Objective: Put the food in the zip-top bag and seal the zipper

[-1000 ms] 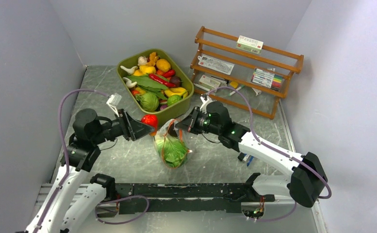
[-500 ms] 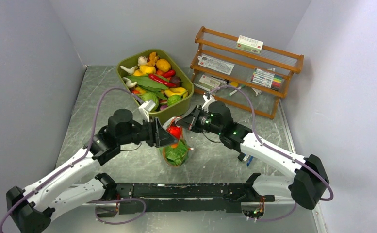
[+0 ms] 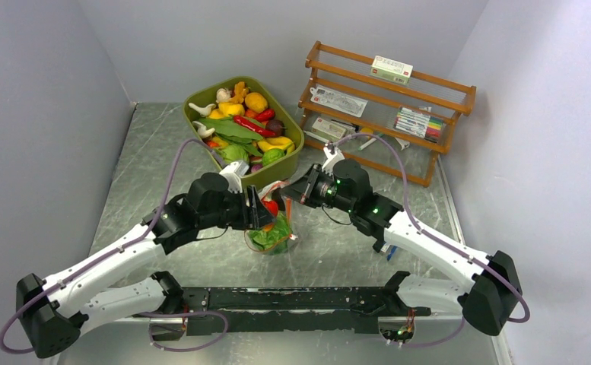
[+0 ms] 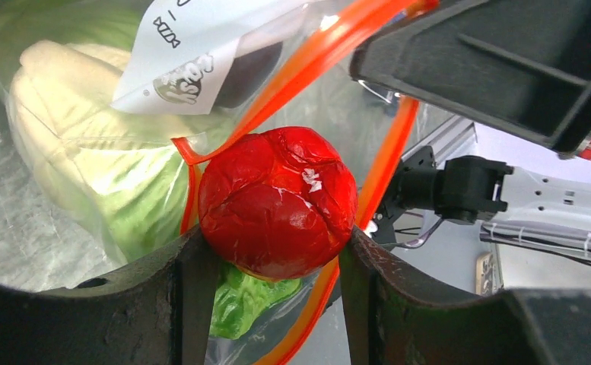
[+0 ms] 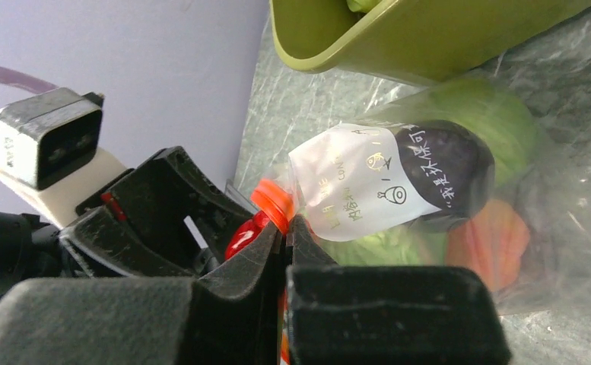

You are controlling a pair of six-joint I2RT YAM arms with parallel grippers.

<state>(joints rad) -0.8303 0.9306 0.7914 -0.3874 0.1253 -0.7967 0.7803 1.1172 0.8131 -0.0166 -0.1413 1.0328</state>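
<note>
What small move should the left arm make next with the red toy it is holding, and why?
Probably ease the left gripper a little lower into the pouch, then open it. It clamps the red toy right at the mouth of the zip-top bag, against the orange zipper, with lettuce inside below. The right gripper is shut on the zipper edge, holding the mouth up.

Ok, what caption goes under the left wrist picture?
Left gripper holds a red tomato at the zip-top bag's orange zipper, with lettuce inside.

Left end effector (image 3: 265,215) with red food (image 3: 274,207), right end effector (image 3: 287,195) at zip-top bag (image 3: 275,236) mouth
</note>
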